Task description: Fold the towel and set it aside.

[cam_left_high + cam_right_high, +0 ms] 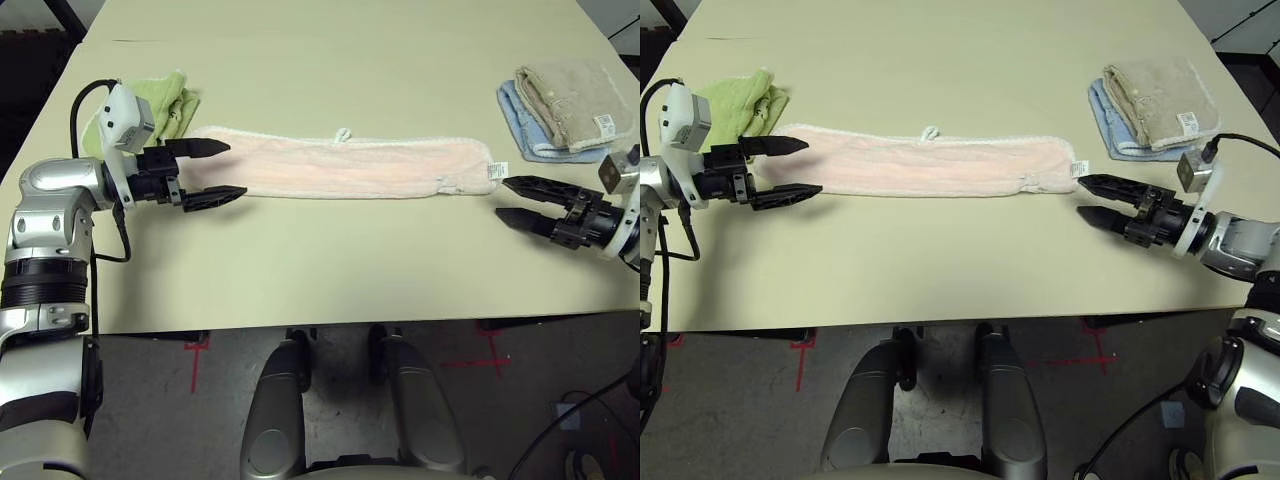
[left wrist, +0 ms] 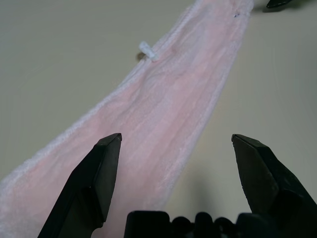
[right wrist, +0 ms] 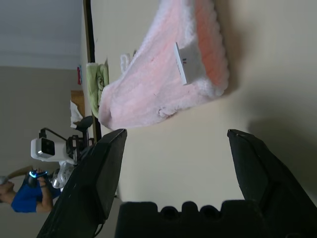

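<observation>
A pale pink towel [image 1: 345,163] lies folded into a long strip across the counter [image 1: 330,270]. The left gripper [image 1: 215,172] straddles one end and the right gripper [image 1: 512,202] waits just beside the tagged end, both with jaws spread wide, holding nothing. A green towel [image 1: 165,105] sits behind the left arm.

Robot test lab or demo room, not a home. Plain pale-yellow rectangular desk [image 1: 330,270] carrying only sample cloths: a long pale pink fluffy towel [image 1: 350,163], a crumpled light green cloth [image 1: 172,103], and a beige towel stacked on a blue one [image 1: 572,105]. Grey hard floor under the desk edge, marked with red tape crosses [image 1: 196,350]. Loose black cables [image 1: 575,420] trail on the floor. In the right wrist view, a person in a blue top [image 3: 27,198] stands in the background.
</observation>
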